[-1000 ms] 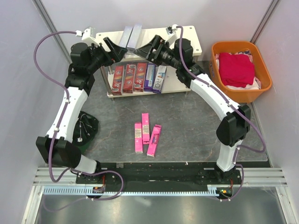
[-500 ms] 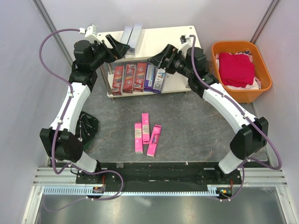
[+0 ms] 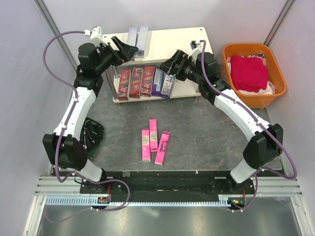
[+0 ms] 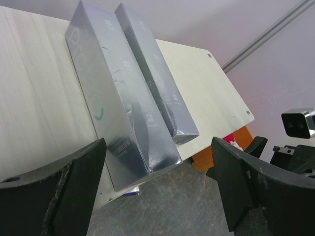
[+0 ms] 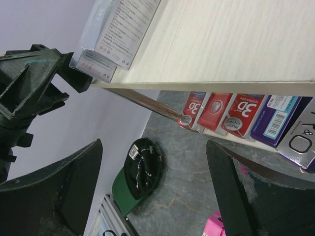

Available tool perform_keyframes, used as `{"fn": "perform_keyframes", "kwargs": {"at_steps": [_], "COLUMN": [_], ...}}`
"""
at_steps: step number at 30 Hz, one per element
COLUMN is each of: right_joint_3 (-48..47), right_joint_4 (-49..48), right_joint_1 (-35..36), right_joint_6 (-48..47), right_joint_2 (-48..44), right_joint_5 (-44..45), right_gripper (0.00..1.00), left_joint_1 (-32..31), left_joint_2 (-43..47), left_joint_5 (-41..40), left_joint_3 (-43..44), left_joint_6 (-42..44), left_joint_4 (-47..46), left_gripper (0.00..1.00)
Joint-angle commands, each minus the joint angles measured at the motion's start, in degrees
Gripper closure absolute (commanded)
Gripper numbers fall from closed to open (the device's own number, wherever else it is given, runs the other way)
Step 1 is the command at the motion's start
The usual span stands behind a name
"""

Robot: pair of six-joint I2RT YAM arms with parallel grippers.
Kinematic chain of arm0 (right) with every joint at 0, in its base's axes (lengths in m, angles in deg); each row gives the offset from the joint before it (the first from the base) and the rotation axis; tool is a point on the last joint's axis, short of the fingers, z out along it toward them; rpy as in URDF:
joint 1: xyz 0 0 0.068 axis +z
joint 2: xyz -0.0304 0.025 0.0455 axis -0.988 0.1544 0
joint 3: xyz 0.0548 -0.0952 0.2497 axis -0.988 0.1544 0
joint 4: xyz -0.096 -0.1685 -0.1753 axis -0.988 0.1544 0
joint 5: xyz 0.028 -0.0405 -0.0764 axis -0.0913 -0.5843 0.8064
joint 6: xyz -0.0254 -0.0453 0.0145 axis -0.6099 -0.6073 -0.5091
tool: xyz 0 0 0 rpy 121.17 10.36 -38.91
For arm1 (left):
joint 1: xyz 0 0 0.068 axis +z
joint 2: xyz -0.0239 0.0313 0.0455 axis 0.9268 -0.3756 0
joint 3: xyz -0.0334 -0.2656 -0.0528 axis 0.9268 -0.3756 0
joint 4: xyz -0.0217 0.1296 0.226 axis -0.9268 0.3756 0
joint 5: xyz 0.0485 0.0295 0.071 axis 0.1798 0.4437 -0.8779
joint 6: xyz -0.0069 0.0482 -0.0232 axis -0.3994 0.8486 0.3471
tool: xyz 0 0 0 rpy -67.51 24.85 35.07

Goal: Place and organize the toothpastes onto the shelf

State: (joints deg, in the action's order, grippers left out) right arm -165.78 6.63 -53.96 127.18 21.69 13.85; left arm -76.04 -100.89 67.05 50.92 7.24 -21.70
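Two silver-grey toothpastes (image 3: pixel 138 37) lie side by side on the shelf (image 3: pixel 172 42) top board. Five cartons (image 3: pixel 146 81) fill the lower tier. Three pink cartons (image 3: pixel 153 140) lie on the table (image 3: pixel 206 132), not yet shelved. The left gripper (image 3: pixel 129 50) and right gripper (image 3: pixel 165 63) both gape empty at the shelf front.

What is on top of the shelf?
Two silver-grey cartons lie side by side on the top board of the shelf. That board covers the back of the lower tier, but most of the length of the lower cartons shows.
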Motion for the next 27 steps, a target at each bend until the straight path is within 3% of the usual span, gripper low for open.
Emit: {"fn": "perform_keyframes", "kwargs": {"at_steps": [1, 9, 14, 20, 27], "right_joint_3": [1.17, 5.39, 10.74, 17.94, 24.11], "right_joint_4": [-1.52, -1.00, 1.90, 2.61, 6.03], "right_joint_1": [-0.53, -1.05, -1.05, -0.97, 1.31], "right_joint_6": [-0.85, -2.77, -5.85, -8.84, -13.59], "right_joint_2": [-2.86, -6.19, -9.53, -11.65, -12.53], "right_joint_5": [0.91, 2.22, 3.99, 2.49, 6.97], "right_gripper": [0.06, 0.04, 0.02, 0.02, 0.02], "left_joint_1": [0.10, 0.10, 0.19, 0.10, 0.10], "left_joint_2": [-1.01, 2.32, 11.62, 23.74, 32.65], "left_joint_5": [2.68, -2.13, -7.51, -6.55, -2.68], "left_joint_3": [-0.83, -5.21, -13.39, -25.43, -36.77], "left_joint_6": [-2.33, -0.75, 1.27, 1.97, 3.56], "left_joint_4": [-2.65, -2.56, -2.82, -2.57, 4.73], "left_gripper": [0.06, 0.05, 0.03, 0.00, 0.00]}}
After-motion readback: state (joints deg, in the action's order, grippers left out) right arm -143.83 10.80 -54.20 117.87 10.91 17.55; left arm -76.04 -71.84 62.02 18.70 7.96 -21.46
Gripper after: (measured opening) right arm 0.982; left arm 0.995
